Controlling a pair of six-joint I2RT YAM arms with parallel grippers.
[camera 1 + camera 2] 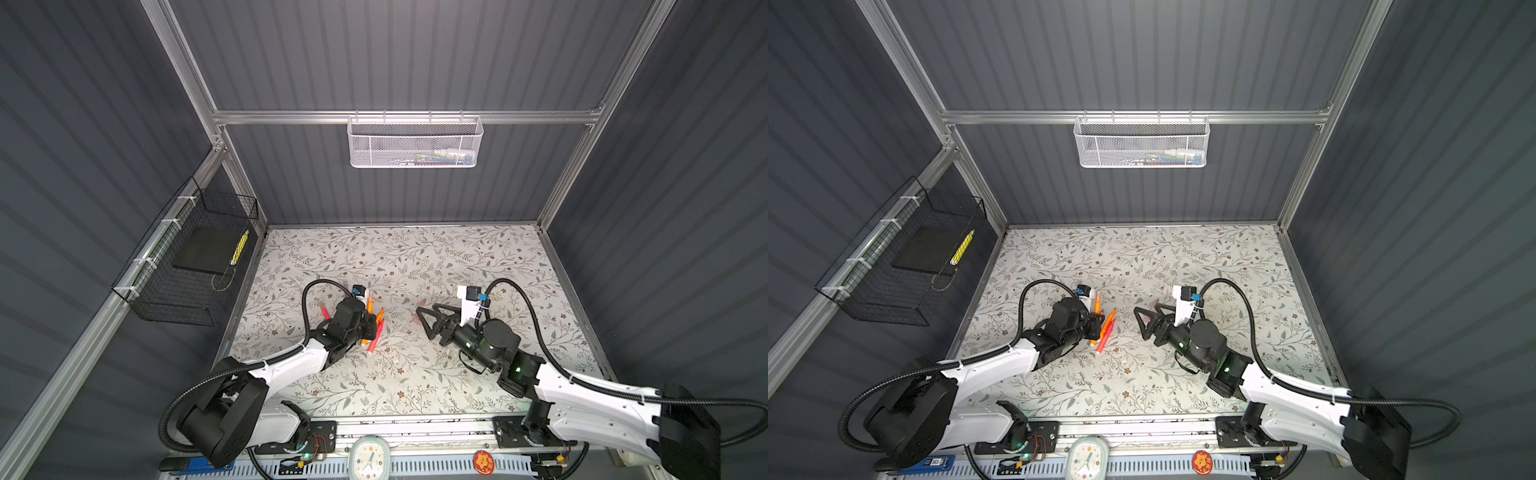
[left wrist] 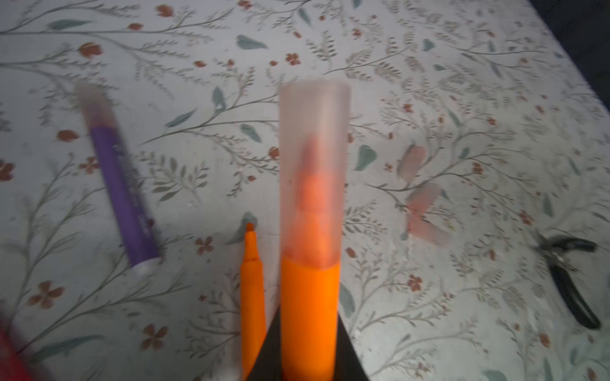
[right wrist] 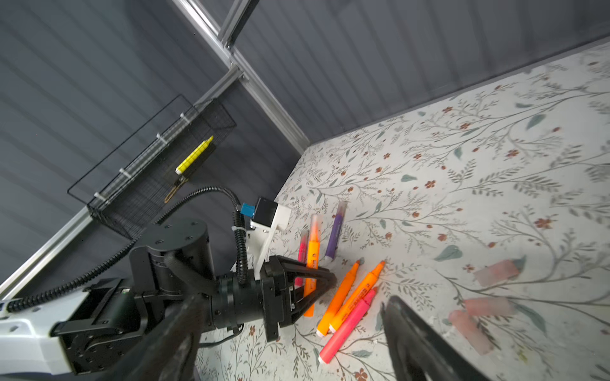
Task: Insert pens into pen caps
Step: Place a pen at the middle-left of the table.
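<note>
My left gripper [image 2: 308, 363] is shut on an orange pen [image 2: 310, 313] whose tip sits inside a translucent pen cap [image 2: 313, 165]. It is lifted over the table, as the right wrist view also shows [image 3: 312, 250]. Beside it lie a capped purple pen [image 2: 122, 191], a capped pink-red pen [image 3: 303, 247], two uncapped orange pens [image 3: 340, 297] [image 3: 358, 297] and an uncapped pink pen [image 3: 346, 325]. Three loose pen caps [image 3: 495, 272] [image 3: 488, 306] [image 3: 470, 330] lie close together near my right gripper [image 1: 422, 323]. That gripper is open and holds nothing.
Black-handled pliers [image 2: 571, 280] lie on the floral tablecloth [image 1: 415, 257] beyond the loose caps. A white mesh basket [image 1: 415, 143] hangs on the back rail. A black wire basket [image 1: 191, 266] hangs on the left wall. A small clock [image 1: 368, 457] stands at the front edge.
</note>
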